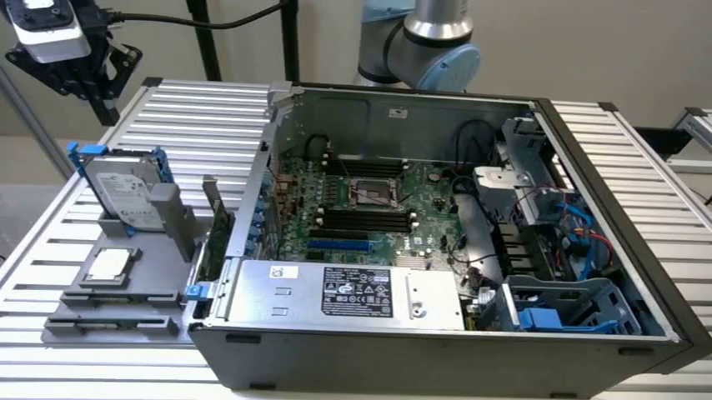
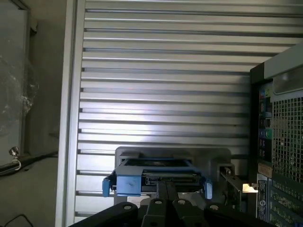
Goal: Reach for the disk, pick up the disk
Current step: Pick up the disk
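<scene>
The disk (image 1: 120, 187) stands on edge in a grey holder (image 1: 169, 218) at the exterior view's left, its silver face and white label framed by a blue carrier. My gripper (image 1: 108, 115) hangs above and a little behind it, well apart from it. In the wrist view the disk (image 2: 151, 165) is seen from its upper edge, with the blue carrier around it, just past my two dark fingertips (image 2: 162, 189), which stand pressed together with nothing between them.
An open computer case (image 1: 623, 250) takes up the middle and the exterior view's right, with a silver box bearing a black label (image 1: 345, 292) inside. A small square chip on a grey tray (image 1: 109, 265) lies in front of the holder. All rest on a slatted aluminium table (image 1: 200, 108).
</scene>
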Robot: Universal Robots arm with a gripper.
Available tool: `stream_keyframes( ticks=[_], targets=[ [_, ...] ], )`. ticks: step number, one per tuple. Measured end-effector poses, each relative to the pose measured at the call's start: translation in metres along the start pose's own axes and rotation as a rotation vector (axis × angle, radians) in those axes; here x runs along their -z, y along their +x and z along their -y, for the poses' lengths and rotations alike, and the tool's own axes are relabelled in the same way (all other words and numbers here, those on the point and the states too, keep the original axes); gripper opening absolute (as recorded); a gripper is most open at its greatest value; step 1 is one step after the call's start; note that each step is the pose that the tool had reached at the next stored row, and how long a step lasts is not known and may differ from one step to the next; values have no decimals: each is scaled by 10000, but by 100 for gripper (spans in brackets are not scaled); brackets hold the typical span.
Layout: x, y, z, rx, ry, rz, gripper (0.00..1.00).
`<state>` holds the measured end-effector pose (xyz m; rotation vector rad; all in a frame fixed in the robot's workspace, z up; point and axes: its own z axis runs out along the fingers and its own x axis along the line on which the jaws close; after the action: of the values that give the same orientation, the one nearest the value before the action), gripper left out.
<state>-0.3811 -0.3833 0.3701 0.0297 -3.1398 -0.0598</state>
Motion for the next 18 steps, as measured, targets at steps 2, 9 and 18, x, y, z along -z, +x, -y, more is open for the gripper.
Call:
stream_keyframes(
  ticks=[2, 9, 18],
  targets=[
    [-4, 34, 0, 2, -1, 2, 11],
    [-31, 299, -4, 2, 6, -13, 11],
    [-33, 321, -4, 1, 15, -44, 11]
  ],
)
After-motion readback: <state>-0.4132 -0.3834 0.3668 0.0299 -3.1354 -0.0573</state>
